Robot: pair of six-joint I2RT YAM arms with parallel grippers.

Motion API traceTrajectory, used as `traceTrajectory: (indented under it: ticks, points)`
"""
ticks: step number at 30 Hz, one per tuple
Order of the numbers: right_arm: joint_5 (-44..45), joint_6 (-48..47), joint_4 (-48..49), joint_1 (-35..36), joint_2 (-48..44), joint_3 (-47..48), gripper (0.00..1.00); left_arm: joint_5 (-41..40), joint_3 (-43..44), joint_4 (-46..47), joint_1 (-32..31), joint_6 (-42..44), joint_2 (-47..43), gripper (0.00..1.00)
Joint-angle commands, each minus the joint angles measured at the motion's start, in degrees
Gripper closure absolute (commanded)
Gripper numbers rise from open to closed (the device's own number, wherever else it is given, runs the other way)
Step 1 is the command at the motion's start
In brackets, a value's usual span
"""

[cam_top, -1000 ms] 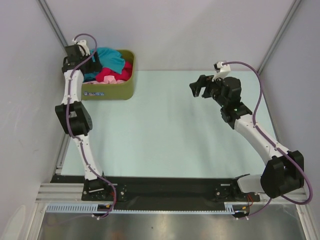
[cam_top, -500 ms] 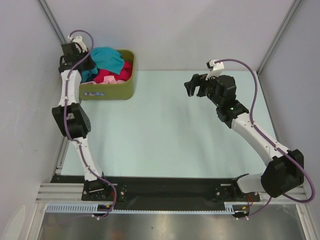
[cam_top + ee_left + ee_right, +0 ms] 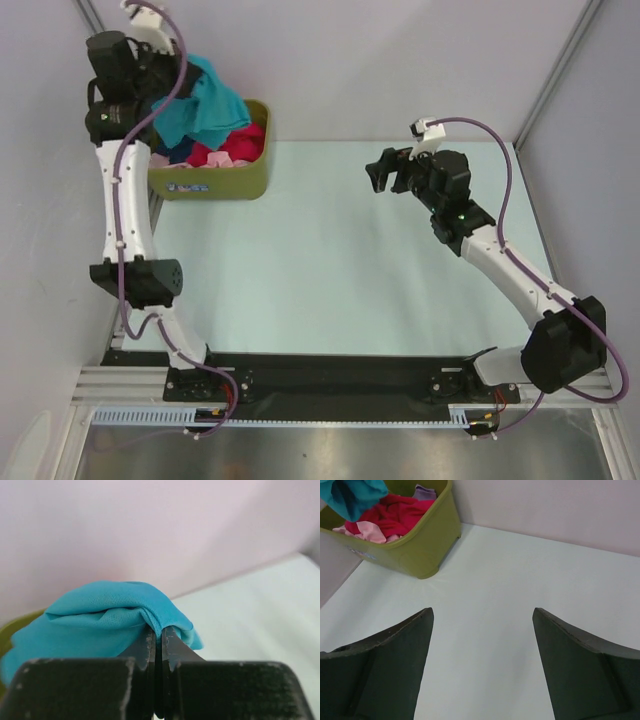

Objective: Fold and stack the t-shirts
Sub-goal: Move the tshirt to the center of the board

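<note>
Two arms: your left one stretches tall at the far-left corner, its pincer [image 3: 159, 630] clamped on the teal t-shirt [image 3: 208, 108] hanging over the olive bin [image 3: 215, 186], while your right pincer [image 3: 481, 611] hovers agape, holding nothing, over open counter [image 3: 320, 270] to the bin's right.
</note>
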Motion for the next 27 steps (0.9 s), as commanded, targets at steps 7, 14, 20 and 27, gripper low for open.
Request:
traceTrajectory:
  ticks: [7, 14, 20, 27]
  points:
    - [-0.5, -5.5, 0.1, -0.4, -8.7, 1.1, 0.08, 16.4, -0.6, -18.3, -20.5, 5.9, -10.9, 1.00]
    - [-1.4, -7.5, -9.9, -3.0, -13.6, -1.6, 0.08, 16.3, -27.2, -10.6, -23.7, 7.1, -10.8, 1.00]
    - [5.9, -8.3, -20.1, -1.1, -13.3, -3.9, 0.14, 15.9, -49.1, -0.8, -25.5, 16.1, -7.8, 0.93]
    - [12.4, -2.8, -30.6, 2.4, -12.1, -7.3, 0.22, 5.1, -55.8, -0.2, -25.0, 20.9, -4.2, 0.27]
